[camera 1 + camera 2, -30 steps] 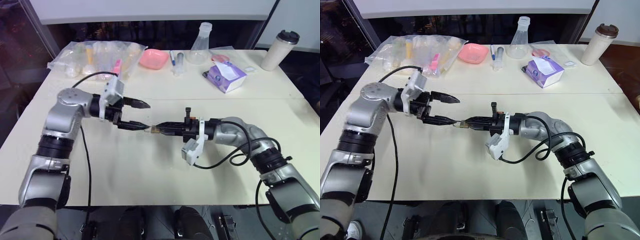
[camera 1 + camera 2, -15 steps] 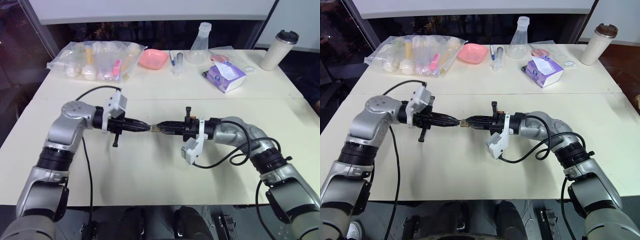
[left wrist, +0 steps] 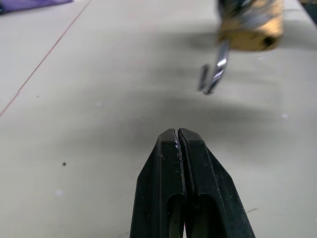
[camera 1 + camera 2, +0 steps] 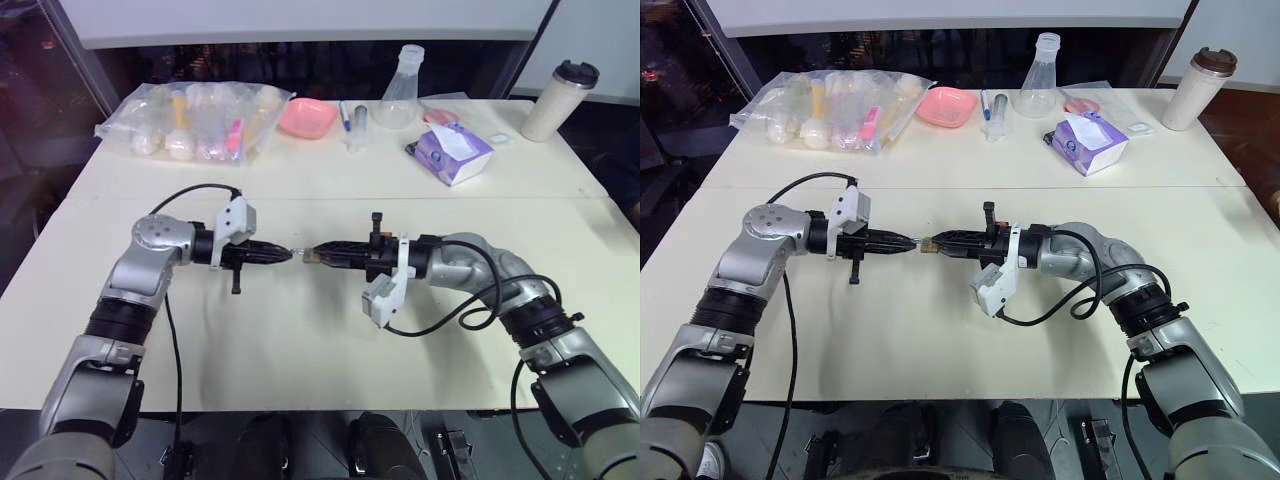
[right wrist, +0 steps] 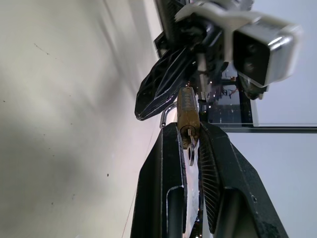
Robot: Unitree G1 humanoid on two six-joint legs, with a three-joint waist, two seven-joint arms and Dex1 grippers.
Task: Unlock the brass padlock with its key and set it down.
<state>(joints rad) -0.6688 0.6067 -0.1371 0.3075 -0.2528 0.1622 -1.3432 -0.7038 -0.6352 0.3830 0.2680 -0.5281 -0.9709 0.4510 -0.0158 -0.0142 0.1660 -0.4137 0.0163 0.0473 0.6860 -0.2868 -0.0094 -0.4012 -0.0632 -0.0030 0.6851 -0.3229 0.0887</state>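
**Padlock clamped in the right pincer, left pincer closed just short of it**

The right pincer [image 5: 190,141] grips the brass padlock [image 5: 187,116] between its two black fingers, the yellow body wedged upright between the pads with a small key [image 5: 190,152] hanging from its underside. The silvery shackle [image 3: 214,75] juts out of the padlock toward the left pincer; in the left wrist view one leg of the shackle looks free of the body, though that is hard to make out.

The left pincer [image 4: 284,255] has its fingers pressed flat together with nothing between them. It points level at the padlock, its tips just beside the shackle; whether they touch it cannot be told. Both pincers meet above the bare middle of the pale desk [image 4: 300,340], the padlock held clear of the surface.

Well beyond the padlock, along the far edge of the desk, lie a clear plastic bag of small items [image 4: 195,120], a pink dish [image 4: 307,117], a clear flask [image 4: 399,92], a purple tissue pack [image 4: 452,153] and a pale tumbler with a dark lid [image 4: 559,100] at the far right corner.
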